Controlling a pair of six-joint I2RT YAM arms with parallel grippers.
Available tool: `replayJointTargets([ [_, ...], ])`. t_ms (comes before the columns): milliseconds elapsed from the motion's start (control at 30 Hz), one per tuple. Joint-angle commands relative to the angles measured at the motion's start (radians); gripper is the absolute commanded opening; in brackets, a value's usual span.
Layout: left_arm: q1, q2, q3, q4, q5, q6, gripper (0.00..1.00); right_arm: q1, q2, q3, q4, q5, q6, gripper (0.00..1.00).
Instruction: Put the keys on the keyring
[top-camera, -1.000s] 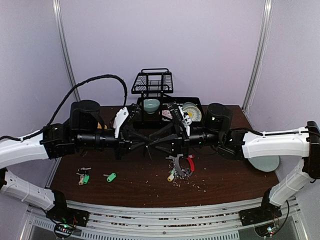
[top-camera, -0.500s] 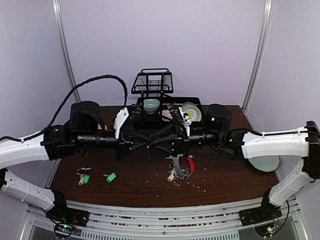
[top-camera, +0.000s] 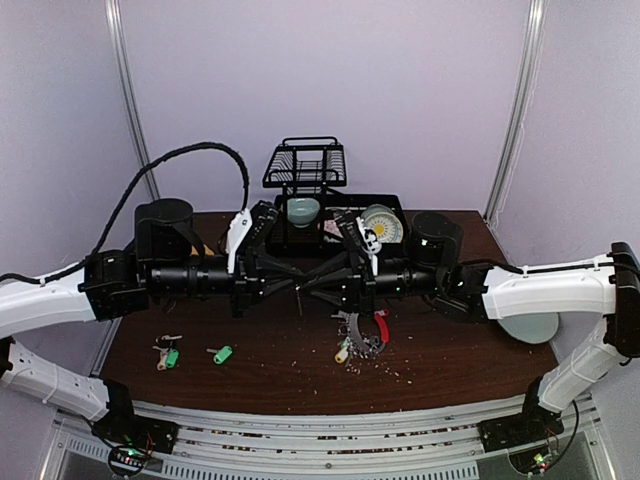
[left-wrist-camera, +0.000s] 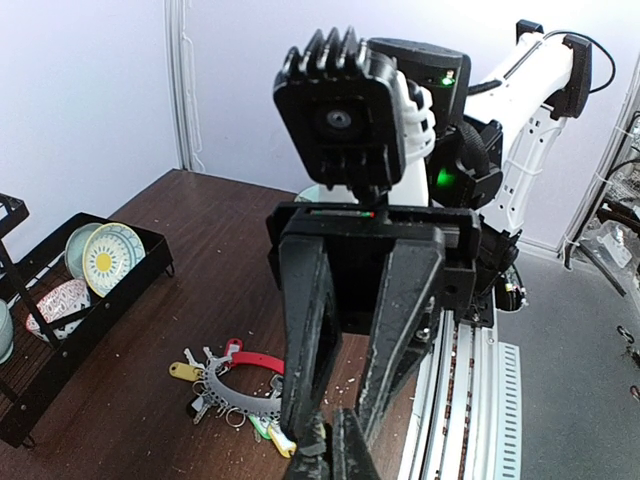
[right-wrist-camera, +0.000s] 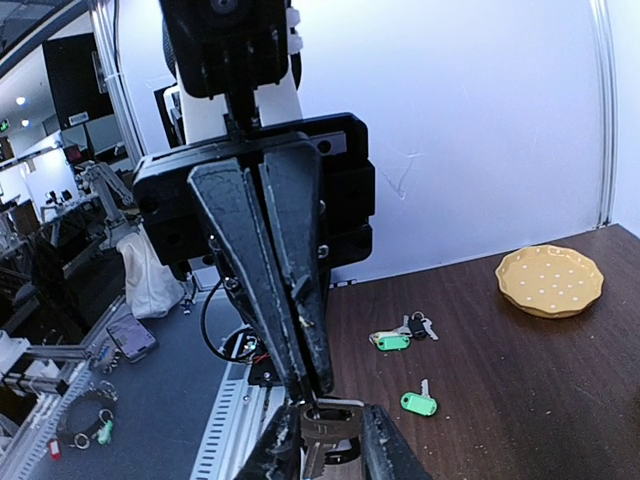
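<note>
My two grippers meet tip to tip above the table's middle. My right gripper (top-camera: 306, 289) (right-wrist-camera: 330, 442) is shut on a dark-headed key (right-wrist-camera: 330, 424), which hangs below the tips in the top view (top-camera: 298, 304). My left gripper (top-camera: 292, 288) (left-wrist-camera: 330, 452) is shut, and its tips (right-wrist-camera: 316, 382) pinch the small wire ring on that key's head. The keyring (top-camera: 363, 335) (left-wrist-camera: 238, 404), a grey perforated arc with a red sheath, keys and tags, lies on the table below and to the right. Two green-tagged keys (top-camera: 167, 355) (top-camera: 221, 353) lie at the front left and also show in the right wrist view (right-wrist-camera: 392, 341) (right-wrist-camera: 419, 403).
A black wire dish rack (top-camera: 305, 165) and a black tray (top-camera: 392, 203) with bowls and plates stand at the back centre. A pale plate (top-camera: 528, 327) lies at the right edge and a yellow plate (right-wrist-camera: 550, 280) at the far left. Crumbs dot the table near the keyring.
Both grippers, joined at the key, have shifted slightly, the left one left and up, the right one down. The keyring and the green-tagged keys have not moved.
</note>
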Motion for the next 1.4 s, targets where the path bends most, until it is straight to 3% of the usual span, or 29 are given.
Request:
replayJointTargets([
  [0, -0.006, -0.008, -0.006, 0.061, 0.021, 0.004, 0.0, 0.002, 0.014, 0.016, 0.054, -0.047, 0.03, 0.21],
  [233, -0.006, -0.011, -0.011, 0.061, 0.02, 0.007, 0.0, 0.006, 0.031, 0.018, 0.089, -0.049, 0.06, 0.25],
  [300, -0.006, -0.011, -0.008, 0.061, 0.02, 0.009, 0.0, 0.008, 0.04, 0.022, 0.093, -0.051, 0.07, 0.22],
  [433, -0.006, -0.009, -0.01, 0.062, 0.028, 0.007, 0.0, 0.012, 0.037, 0.014, 0.118, -0.048, 0.07, 0.0],
  [733, -0.006, -0.023, -0.027, 0.054, -0.01, -0.008, 0.0, 0.006, 0.001, -0.02, 0.107, -0.021, 0.066, 0.0],
  [833, -0.006, -0.027, -0.022, 0.036, -0.105, -0.026, 0.43, -0.013, -0.013, -0.017, 0.011, 0.048, 0.05, 0.0],
  [900, -0.006, -0.039, -0.024, 0.025, -0.203, -0.044, 0.56, -0.033, -0.027, -0.009, -0.092, 0.117, 0.032, 0.0],
  [1033, 0.006, -0.048, -0.028, -0.028, -0.367, -0.069, 0.67, -0.091, -0.071, 0.002, -0.327, 0.298, -0.001, 0.0],
  [1233, 0.121, 0.08, -0.001, -0.145, -0.332, -0.151, 0.68, -0.16, -0.078, 0.036, -0.806, 0.838, -0.023, 0.0],
  [1367, 0.206, 0.197, -0.003, -0.172, -0.293, -0.195, 0.68, -0.193, -0.015, 0.039, -1.025, 1.034, 0.025, 0.0],
])
